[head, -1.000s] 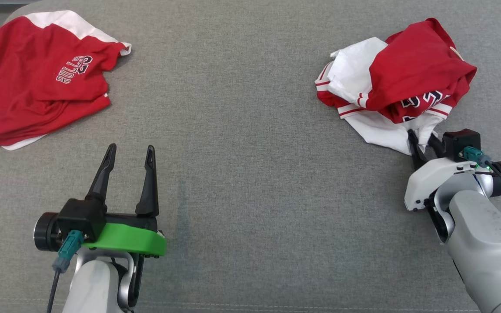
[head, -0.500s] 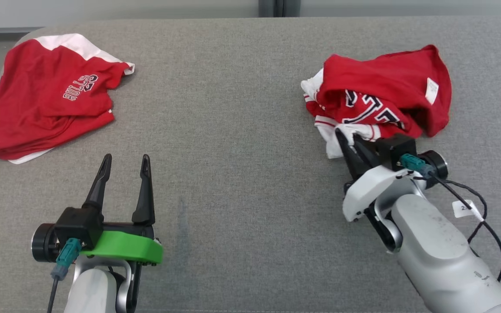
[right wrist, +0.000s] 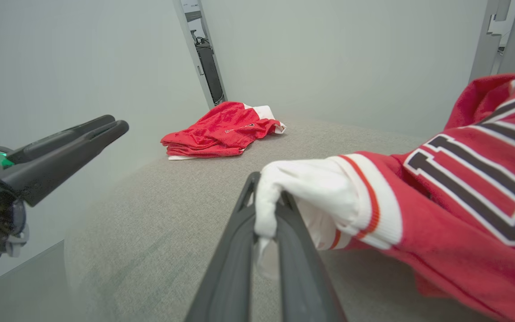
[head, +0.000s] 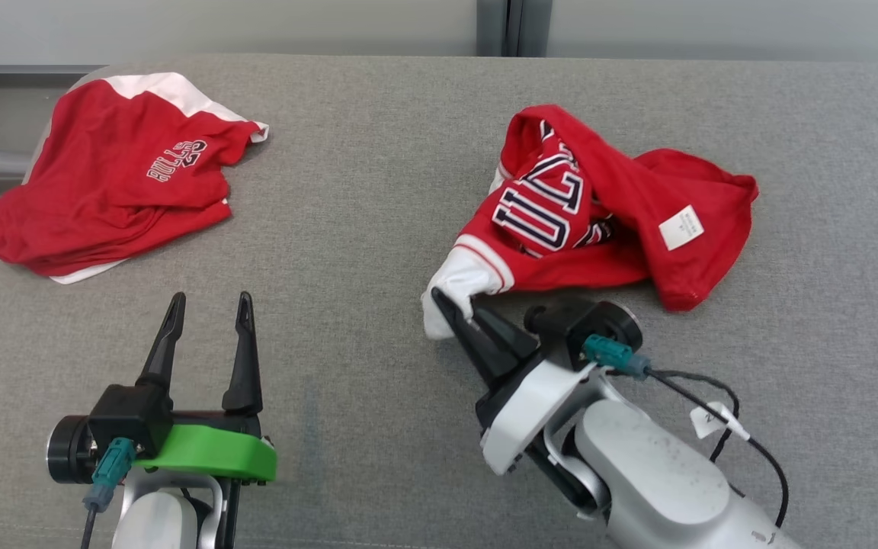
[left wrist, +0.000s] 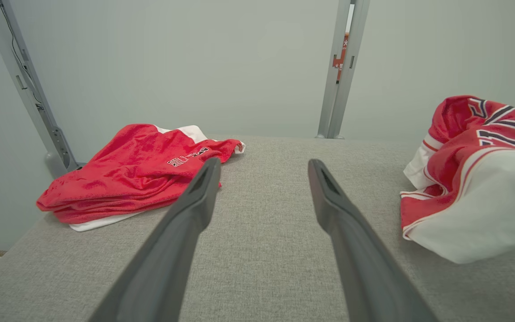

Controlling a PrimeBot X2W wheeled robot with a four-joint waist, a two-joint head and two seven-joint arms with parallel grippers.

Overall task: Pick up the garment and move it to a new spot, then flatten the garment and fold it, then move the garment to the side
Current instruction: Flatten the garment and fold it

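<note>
1. Head view: my right pincer (head: pixel 456 303) sits at lower centre of the frame. Its two dark fingers are pressed together on the white sleeve (head: pixel 458 284) of the garment (head: pixel 599 229), a red jersey with dark, white-edged lettering. The garment lies crumpled on the grey padded surface (head: pixel 378 229), right of centre, with a white tag (head: pixel 680 227) showing on its right part. My left pincer (head: pixel 210 301) is at lower left, fingers spread wide and pointing up the frame. A second red shirt (head: pixel 119 191) lies bunched at upper left, well apart from both pincers.

2. Left wrist view: my left pincer (left wrist: pixel 264 165) rises from the bottom edge, fingers wide apart, with bare grey surface between them. The second red shirt (left wrist: pixel 137 174) lies at mid-left, beyond the left fingertip. The garment (left wrist: pixel 472 147) takes up the right side, its white sleeve (left wrist: pixel 476 214) lowest in the frame.

3. Right wrist view: my right pincer (right wrist: pixel 266 210) closes at the centre of the frame, the white sleeve (right wrist: pixel 311 188) clamped between its fingers and bulging over their tips. The rest of the garment (right wrist: pixel 441 232) stretches to the right edge. My left pincer (right wrist: pixel 112 125) shows side-on at the left, and the second red shirt (right wrist: pixel 226 132) lies at upper centre.
</note>
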